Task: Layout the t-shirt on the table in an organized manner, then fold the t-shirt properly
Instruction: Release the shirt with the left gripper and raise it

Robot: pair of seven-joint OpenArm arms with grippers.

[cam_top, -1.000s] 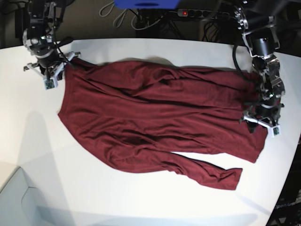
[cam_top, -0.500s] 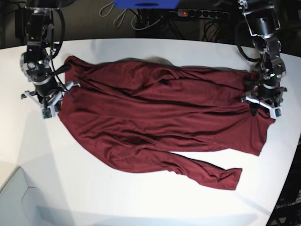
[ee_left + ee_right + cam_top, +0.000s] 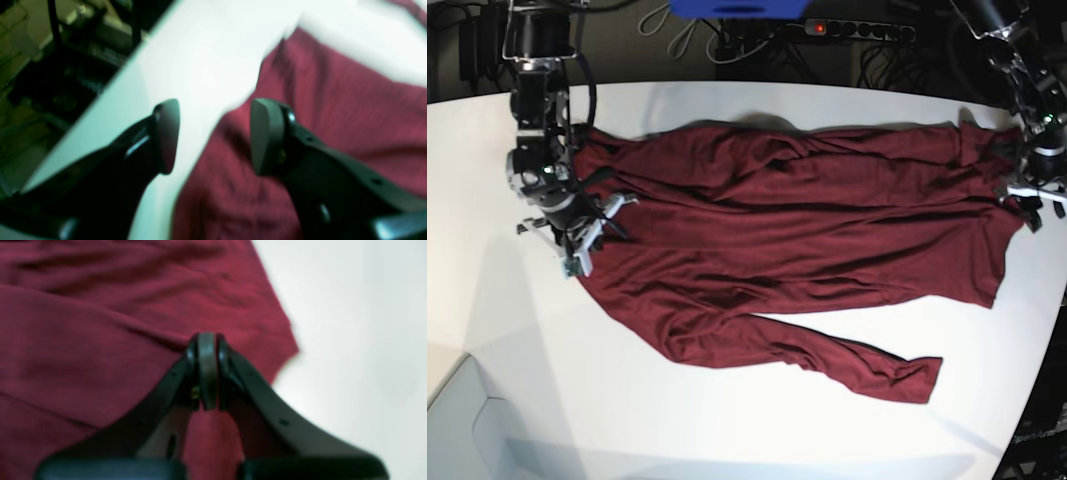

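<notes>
The dark maroon t-shirt [image 3: 787, 250] lies spread across the white table [image 3: 727, 430], body wrinkled, one long sleeve [image 3: 867, 365] trailing toward the front. My right gripper [image 3: 582, 230] is at the shirt's left edge. In the right wrist view it [image 3: 206, 340] is shut, pads together, tips above the fabric [image 3: 83, 340] just in from its edge, bare table [image 3: 350, 340] to the right. My left gripper [image 3: 1029, 203] is at the shirt's far right end. In the blurred left wrist view it [image 3: 213, 133] stands open astride the shirt's edge [image 3: 350, 116], one finger over the table [image 3: 206, 66].
A power strip [image 3: 857, 28] with cables and a blue object [image 3: 737, 8] sit behind the table's far edge. The table's curved edge [image 3: 1039, 380] runs close to my left gripper. Dark clutter [image 3: 66, 83] shows beyond that edge. A pale box shape [image 3: 467, 420] fills the front left corner.
My right gripper, still shut, came from the shirt's top left corner down over its left edge. My left gripper moved back and right, and the shirt's right end now stretches further right.
</notes>
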